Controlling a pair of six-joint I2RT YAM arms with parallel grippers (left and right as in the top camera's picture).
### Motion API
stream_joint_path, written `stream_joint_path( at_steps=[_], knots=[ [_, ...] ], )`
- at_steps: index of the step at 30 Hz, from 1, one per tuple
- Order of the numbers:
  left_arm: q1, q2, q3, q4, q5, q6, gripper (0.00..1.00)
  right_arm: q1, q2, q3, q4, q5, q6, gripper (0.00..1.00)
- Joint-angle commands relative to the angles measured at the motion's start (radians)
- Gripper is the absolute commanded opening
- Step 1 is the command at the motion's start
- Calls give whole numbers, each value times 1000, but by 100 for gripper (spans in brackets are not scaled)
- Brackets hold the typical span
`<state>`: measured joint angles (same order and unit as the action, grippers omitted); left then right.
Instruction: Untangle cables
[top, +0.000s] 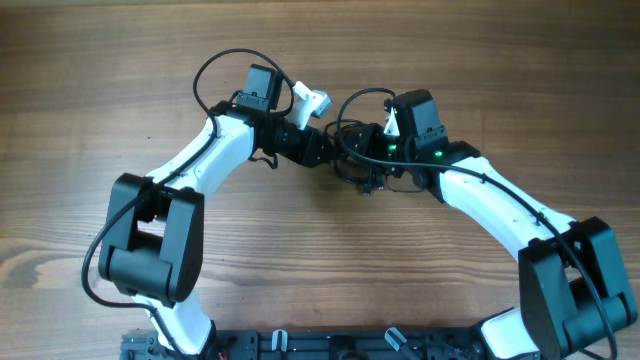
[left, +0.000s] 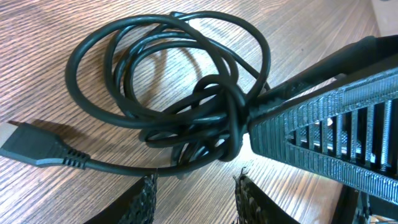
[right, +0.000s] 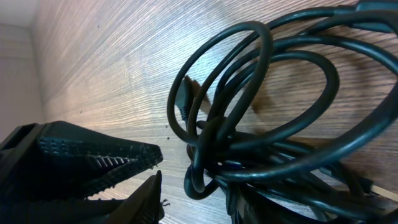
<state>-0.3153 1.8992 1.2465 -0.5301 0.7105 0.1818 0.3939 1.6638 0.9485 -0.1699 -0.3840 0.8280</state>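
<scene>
black cables (left: 217, 106) bunch just ahead of left pincer (left: 196, 196) — beside right pincer (right: 157, 168).

Plug (left: 37, 148) tip beyond the left wrist view's edge.

The cables (left: 224, 112) lie bunched on the table (top: 100, 80), mid-scene, between the left gripper (left: 196, 196) and the right gripper (right: 155, 173).

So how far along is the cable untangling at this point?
Nothing looks done: the cables are one coiled bundle with a knot in the middle and a plug lying on the table. In hand: the right tool noses against the knot, and the left tool hangs open just short of it. Left: loosening the knot and pulling the cables apart.
</scene>
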Motion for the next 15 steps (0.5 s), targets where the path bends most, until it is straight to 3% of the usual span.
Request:
stream_joint_path(
  at_steps=[1,5,6,8,15],
  knots=[
    [0,15,-2,3,-14,-11,43,0,35,-8,-6,82,-14,36],
    [0,15,-2,4,-13,-11,43,0,35,-8,7,89,-13,32],
    [0,15,-2,3,-13,-11,43,0,35,-8,8,96,-13,24],
    [0,15,-2,3,-13,-12,43,0,35,-8,11,104,-13,20],
    [0,15,-2,4,-13,-11,43,0,35,-8,19,103,0,20]
  ],
)
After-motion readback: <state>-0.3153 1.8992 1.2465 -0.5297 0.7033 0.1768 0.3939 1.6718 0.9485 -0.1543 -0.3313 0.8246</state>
